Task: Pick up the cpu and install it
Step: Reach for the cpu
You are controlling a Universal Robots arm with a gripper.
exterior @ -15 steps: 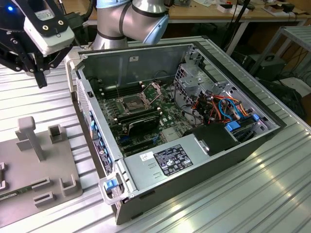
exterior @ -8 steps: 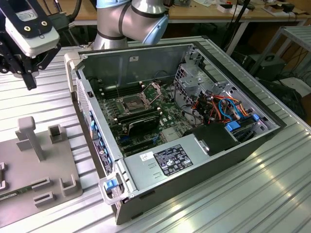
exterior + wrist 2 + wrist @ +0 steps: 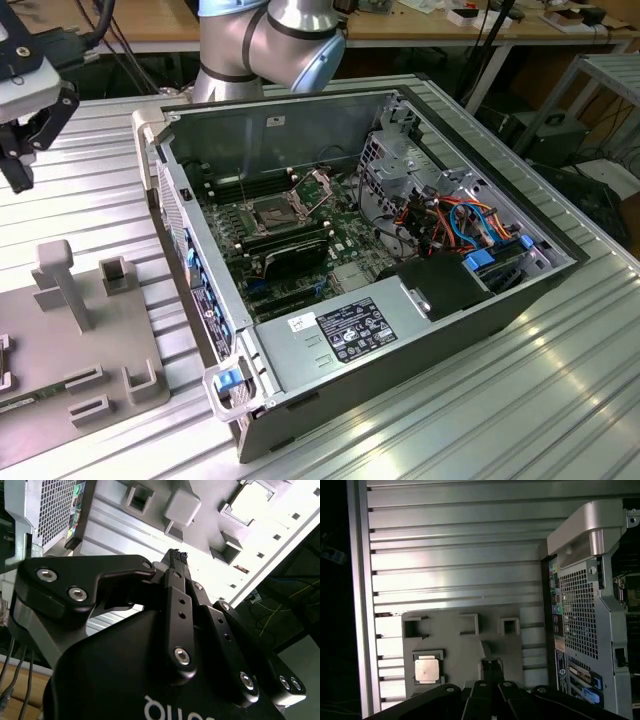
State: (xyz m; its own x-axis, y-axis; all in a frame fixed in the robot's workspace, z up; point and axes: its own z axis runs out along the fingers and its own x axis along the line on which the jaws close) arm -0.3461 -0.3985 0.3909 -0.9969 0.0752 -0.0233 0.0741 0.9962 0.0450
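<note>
Fingers pressed together, gripping nothing, poised above the grey holder plate on the counter; cpu lies flat in its recess there, apart from the fingertips, on the side away from the computer case.

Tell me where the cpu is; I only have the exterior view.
Observer: In the first wrist view the cpu lies flat in a square recess on the grey plate beside the case.
Operator: Is the gripper holding anything?
Observer: No. In both wrist views the gripper is shut on nothing.
Operator: Is it over the cpu?
Observer: No. In the first wrist view its tips appear between the cpu and the case, apart from the cpu.
</note>
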